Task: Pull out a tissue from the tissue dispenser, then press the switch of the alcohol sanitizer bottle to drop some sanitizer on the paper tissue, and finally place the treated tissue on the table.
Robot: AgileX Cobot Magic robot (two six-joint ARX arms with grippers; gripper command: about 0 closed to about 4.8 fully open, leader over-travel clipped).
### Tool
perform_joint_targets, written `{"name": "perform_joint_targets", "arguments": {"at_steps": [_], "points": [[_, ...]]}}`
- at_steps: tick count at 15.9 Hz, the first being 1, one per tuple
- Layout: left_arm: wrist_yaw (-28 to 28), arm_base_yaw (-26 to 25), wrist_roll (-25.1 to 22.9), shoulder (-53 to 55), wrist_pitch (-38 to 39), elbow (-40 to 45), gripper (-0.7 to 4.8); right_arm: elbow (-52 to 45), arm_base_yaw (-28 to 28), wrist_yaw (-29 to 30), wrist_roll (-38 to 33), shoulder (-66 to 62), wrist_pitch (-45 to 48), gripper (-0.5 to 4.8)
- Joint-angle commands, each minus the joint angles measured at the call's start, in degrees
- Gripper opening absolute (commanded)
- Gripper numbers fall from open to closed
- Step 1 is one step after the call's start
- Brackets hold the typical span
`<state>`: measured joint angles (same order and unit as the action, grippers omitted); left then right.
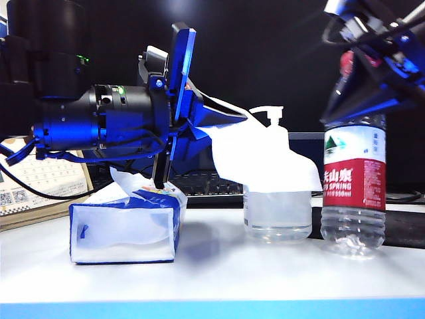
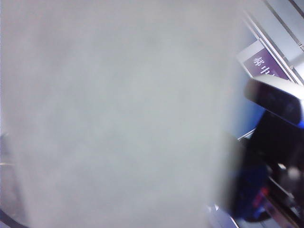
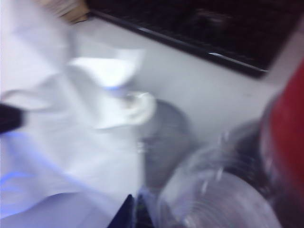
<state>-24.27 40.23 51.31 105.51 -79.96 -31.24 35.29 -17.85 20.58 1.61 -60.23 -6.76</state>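
My left gripper (image 1: 232, 123) is clamped on one corner of the tissue (image 1: 262, 159), which droops limp over the sanitizer bottle (image 1: 277, 214) under the pump head (image 1: 267, 113). My right gripper (image 1: 345, 100), jaws closed, grips the water bottle (image 1: 354, 193) by the cap. The sheet looks flimsy, easily torn

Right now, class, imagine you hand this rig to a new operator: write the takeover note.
Left tool: shut on the tissue, held up over the alcohol sanitizer bottle.
Right tool: shut on the cap of the water bottle, right of the pump.
Tissue dispenser: on the table, left, another sheet poking out.
Done: tissue pulled out and draped at the switch.
Left: press the switch, wet the tissue, lay it on the table.
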Motion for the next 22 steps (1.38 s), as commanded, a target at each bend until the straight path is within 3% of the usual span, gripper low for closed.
{"name": "perform_joint_targets", "arguments": {"at_steps": [1, 5, 9, 22], "points": [[-0.4, -0.1, 0.1, -0.1, -0.9, -0.2, -0.06, 0.3, 1.5, 0.2, -0.1, 0.1, 2.8, -0.05], [-0.5, -0.1, 0.2, -0.1, -0.9, -0.3, -0.06, 0.3, 1.4, 1.2, -3.5, -3.0, 8.8, -0.05], [-1.6, -0.1, 0.1, -0.1, -0.9, -0.3, -0.06, 0.3, 1.3, 8.1, -7.7, -10.2, 17.4, -0.05], [-3.7, -3.5, 0.2, -0.1, -1.1, -0.3, -0.06, 0.6, 0.6, 9.6, -11.2, -8.1, 28.9, -0.05]]}}
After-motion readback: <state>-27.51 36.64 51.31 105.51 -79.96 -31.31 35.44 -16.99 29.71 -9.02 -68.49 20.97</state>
